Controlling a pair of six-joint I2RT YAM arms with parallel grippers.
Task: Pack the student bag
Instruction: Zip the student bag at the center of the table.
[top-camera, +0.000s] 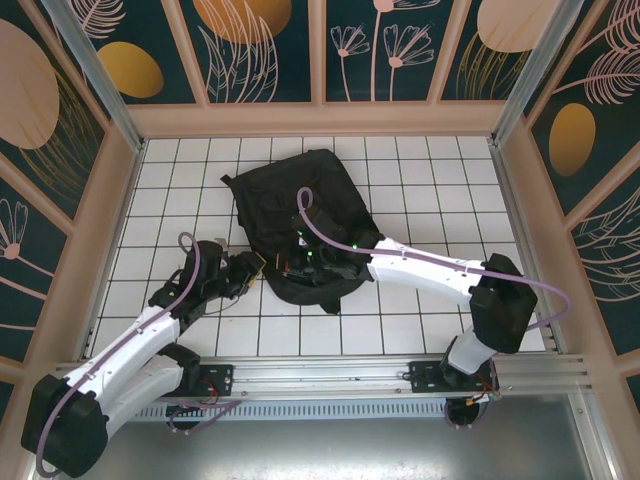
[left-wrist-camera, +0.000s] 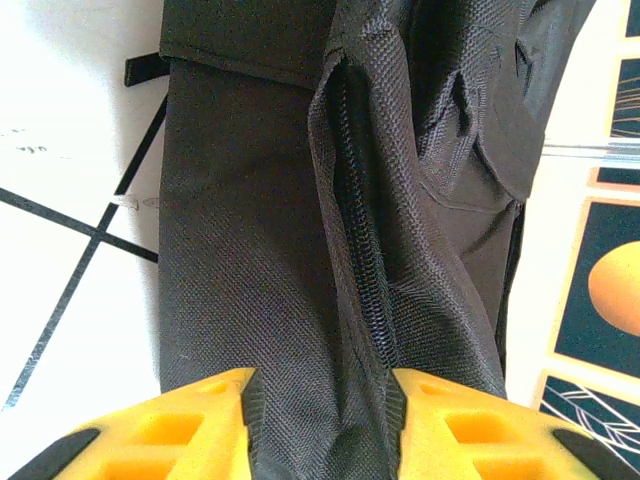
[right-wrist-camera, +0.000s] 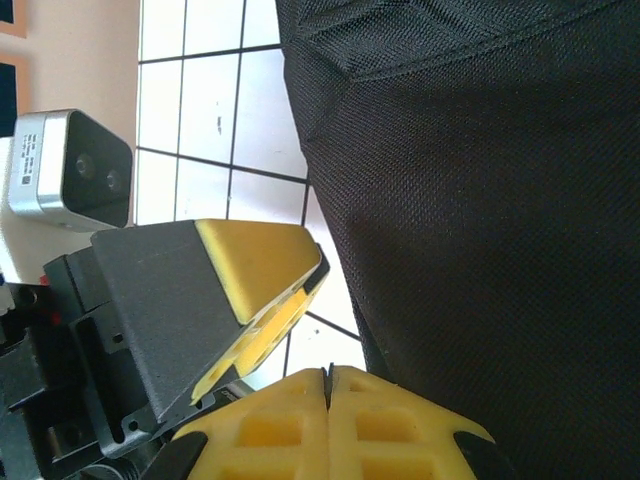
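Note:
The student bag (top-camera: 296, 215) is a large black fabric backpack lying flat in the middle of the tiled table. My left gripper (top-camera: 262, 265) is at the bag's near left edge. In the left wrist view its yellow fingers (left-wrist-camera: 200, 420) stand apart over the black fabric (left-wrist-camera: 250, 250) next to a closed zipper (left-wrist-camera: 365, 230), so my left gripper (left-wrist-camera: 322, 385) is part open, not shut on the bag. My right gripper (top-camera: 298, 262) hovers just right of it over the bag's near end. Its jaws (right-wrist-camera: 328, 372) are pressed together beside the bag's fabric (right-wrist-camera: 480, 200), and I see nothing held.
The left gripper's finger (right-wrist-camera: 255, 265) and wrist camera (right-wrist-camera: 70, 170) sit very close to my right gripper. White tiled table (top-camera: 420, 180) surrounds the bag, with patterned walls (top-camera: 320, 50) on three sides and a metal rail (top-camera: 330, 375) at the near edge.

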